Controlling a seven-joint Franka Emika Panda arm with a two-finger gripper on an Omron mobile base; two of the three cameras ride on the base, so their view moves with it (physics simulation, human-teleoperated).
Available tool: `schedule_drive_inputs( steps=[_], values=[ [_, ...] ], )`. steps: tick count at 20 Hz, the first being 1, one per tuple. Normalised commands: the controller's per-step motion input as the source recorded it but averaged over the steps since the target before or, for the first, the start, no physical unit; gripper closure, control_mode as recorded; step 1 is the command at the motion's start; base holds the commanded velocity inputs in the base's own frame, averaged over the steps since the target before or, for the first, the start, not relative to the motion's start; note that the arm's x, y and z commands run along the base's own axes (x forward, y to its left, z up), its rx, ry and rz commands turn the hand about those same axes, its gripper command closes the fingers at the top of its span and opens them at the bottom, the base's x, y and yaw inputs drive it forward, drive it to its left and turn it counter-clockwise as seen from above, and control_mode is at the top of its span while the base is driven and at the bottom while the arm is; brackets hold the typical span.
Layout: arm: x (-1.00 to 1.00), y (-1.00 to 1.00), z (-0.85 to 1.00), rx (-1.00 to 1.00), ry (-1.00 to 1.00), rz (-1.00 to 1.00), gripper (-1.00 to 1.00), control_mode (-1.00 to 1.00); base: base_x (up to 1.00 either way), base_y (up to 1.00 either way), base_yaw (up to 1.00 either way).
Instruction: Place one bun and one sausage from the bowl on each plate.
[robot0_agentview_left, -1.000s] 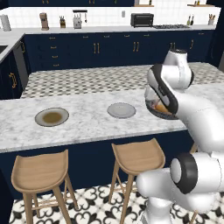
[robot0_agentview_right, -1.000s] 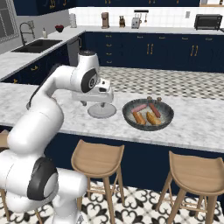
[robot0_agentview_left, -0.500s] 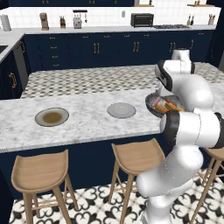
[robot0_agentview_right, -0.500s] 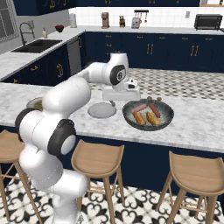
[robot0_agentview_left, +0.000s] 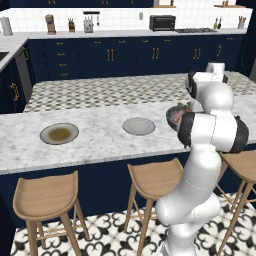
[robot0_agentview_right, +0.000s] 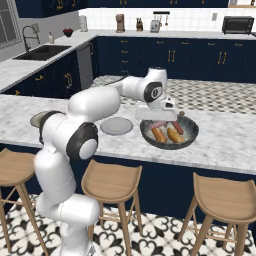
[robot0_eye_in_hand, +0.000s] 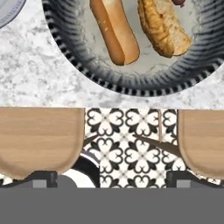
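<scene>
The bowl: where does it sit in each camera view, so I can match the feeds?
Left base view: the bowl peeks out at centre right, mostly hidden behind the arm, right of the light grey plate.
Right base view: right of centre on the counter, beside that plate; bowl.
Hand view: across the top, two buns inside; bowl.
Shared landmark: the light grey plate.

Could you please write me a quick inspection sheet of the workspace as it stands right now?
Surface: marble counter, both plates bare.
Job's things: light grey plate beside the bowl; olive-centred plate further left; two buns and sausages in the bowl.
Clutter: nothing seen.
Grippers: gripper above the bowl's left rim, jaws open, empty.
Cables: nothing seen.
Surroundings: wooden stools under the counter; toaster oven on the back counter.
</scene>
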Motion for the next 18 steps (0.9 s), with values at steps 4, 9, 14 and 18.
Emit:
schedule_drive_inputs(
  steps=[4, 9, 14, 18],
  values=[
    [0.56, -0.43, -0.44, -0.08, 0.15, 0.03, -1.0, -1.0, 0.0, 0.0, 0.0],
    [0.58, -0.41, -0.38, 0.0, 0.1, 0.03, -1.0, -1.0, 0.0, 0.0, 0.0],
    [0.58, -0.07, -0.41, 0.0, 0.01, 0.04, -1.0, -1.0, 0.0, 0.0, 0.0],
    [0.4, -0.19, -0.4, 0.0, 0.0, 0.07, -1.0, -1.0, 0.0, 0.0, 0.0]
  ],
)
